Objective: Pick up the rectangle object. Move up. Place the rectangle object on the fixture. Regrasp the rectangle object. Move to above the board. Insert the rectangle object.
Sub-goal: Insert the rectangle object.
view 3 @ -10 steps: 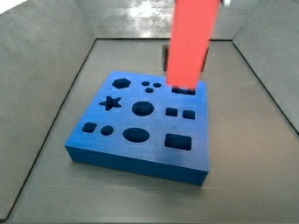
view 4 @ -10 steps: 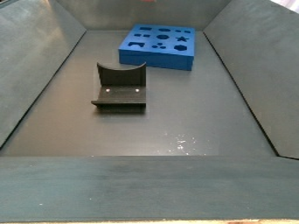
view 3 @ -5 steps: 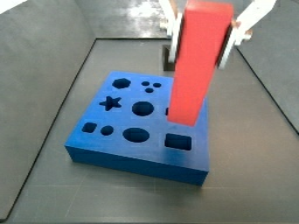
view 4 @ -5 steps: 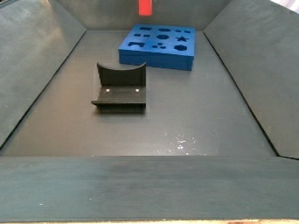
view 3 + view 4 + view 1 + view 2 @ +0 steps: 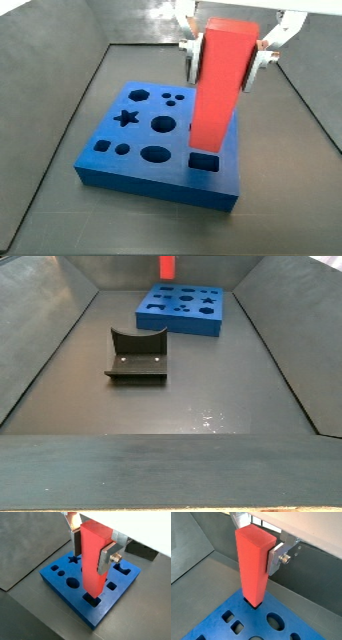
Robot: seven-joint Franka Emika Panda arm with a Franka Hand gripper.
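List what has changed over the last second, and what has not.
The end effector, shut on the red block, has come down over the blue board, so the block's lower end now sits at a rectangular hole near the board's edge. The board and the fixture stayed put.

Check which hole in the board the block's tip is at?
The rectangular hole at the blue board's edge, not the star or round holes; the tool holds the red block upright, tip there.

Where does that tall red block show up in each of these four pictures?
Wrist view: red block upright in the pincer, over the blue board.
Wrist view: block fills the centre.
Side view: block above the board's near corner.
Side view: only its tip at the top edge.
Shared landmark: the board.
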